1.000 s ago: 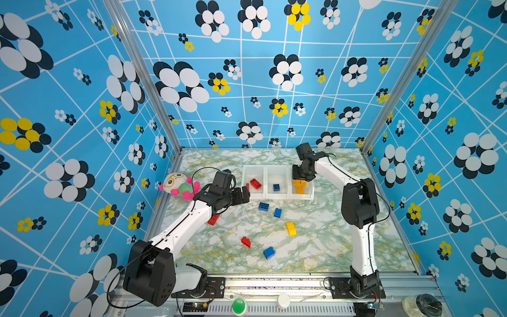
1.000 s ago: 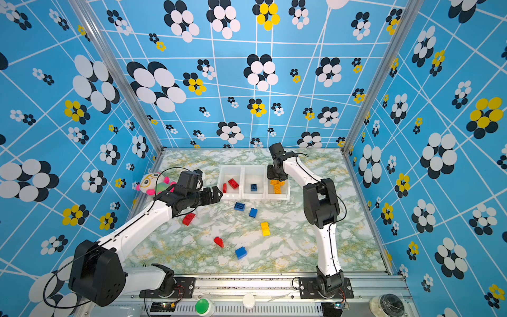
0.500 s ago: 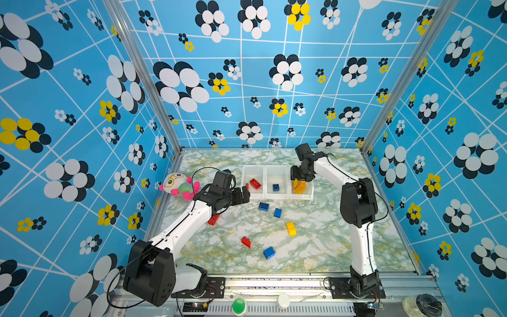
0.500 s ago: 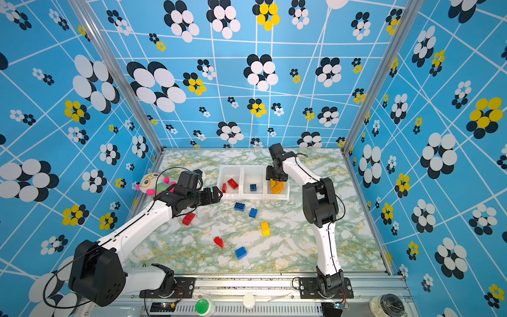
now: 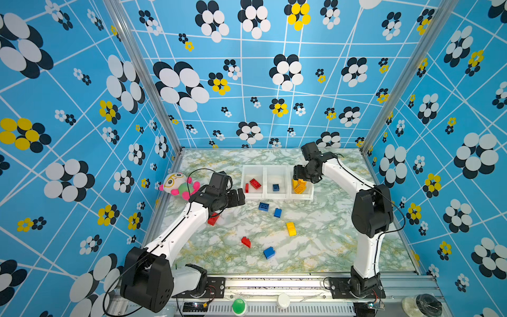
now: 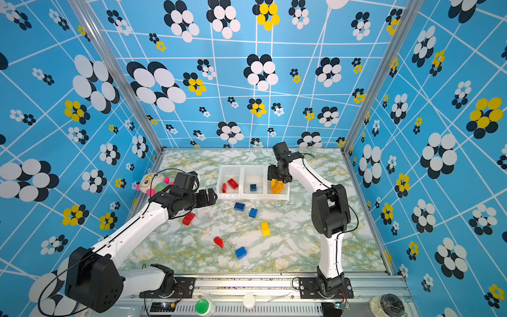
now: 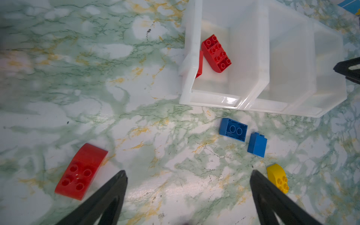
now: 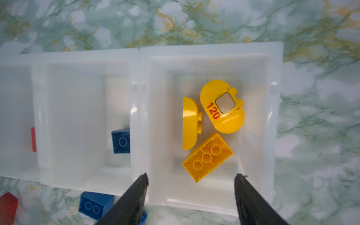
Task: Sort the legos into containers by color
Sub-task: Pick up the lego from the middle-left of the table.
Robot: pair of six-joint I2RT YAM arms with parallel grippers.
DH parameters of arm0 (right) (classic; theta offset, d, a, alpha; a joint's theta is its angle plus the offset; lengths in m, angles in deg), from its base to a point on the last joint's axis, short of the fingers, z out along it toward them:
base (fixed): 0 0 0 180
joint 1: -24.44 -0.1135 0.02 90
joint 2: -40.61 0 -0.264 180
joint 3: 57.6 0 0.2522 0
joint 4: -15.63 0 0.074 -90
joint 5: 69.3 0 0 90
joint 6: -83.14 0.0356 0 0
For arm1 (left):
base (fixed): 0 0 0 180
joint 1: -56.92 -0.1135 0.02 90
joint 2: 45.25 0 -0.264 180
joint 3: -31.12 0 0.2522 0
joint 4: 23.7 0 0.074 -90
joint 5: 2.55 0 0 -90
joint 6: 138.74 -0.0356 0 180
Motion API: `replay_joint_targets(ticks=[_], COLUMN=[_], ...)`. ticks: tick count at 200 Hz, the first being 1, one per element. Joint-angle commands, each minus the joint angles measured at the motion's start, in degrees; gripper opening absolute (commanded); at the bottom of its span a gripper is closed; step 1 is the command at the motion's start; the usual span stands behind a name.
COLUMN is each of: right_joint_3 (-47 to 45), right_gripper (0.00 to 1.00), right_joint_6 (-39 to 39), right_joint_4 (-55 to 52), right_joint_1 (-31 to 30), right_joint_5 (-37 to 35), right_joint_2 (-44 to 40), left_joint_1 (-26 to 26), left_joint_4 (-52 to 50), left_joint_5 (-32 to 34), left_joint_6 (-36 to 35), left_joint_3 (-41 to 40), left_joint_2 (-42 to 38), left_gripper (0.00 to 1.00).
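1. In both top views the right gripper (image 5: 297, 179) has let its yellow brick (image 5: 299, 188) drop; a second ago it hung in the jaws, now it lies in the right-hand bin (image 6: 285, 195).
2. Left wrist view: left gripper (image 7: 188, 178) jaws gape wide, empty, above bare counter (image 7: 78, 78), red curved brick (image 7: 80, 171) just beside.
3. Right wrist view: jaws parted, nothing held; three yellow pieces binned. Six legos are left loose.
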Motion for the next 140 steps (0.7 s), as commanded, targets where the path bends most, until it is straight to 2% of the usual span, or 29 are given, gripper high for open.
replay_joint_targets(ticks=[1,51,140], right_joint_3=[-3.32,-12.12,-20.42], right_gripper=[0.74,0.77,0.8], right_joint_6=[1.16,3.17,6.43], right_joint_4=[-0.65,0.76,1.45], right_joint_1=[-0.43,-1.06,-1.55], right_joint_5=[0.76,1.94,3.35], right_joint_2=[-4.63,-12.61,-22.36], left_joint_1=[-2.8,-9.59,-13.85], left_joint_4=[-5.86,-11.0,-8.96], left_joint_5=[2.33,-1.98,-3.46], left_joint_6=[-4.84,-12.88,-17.11], left_joint_3=[-0.42,-0.07,-0.22], left_joint_2=[-1.32,3.09,13.25], left_gripper=[0.99,0.99,0.99])
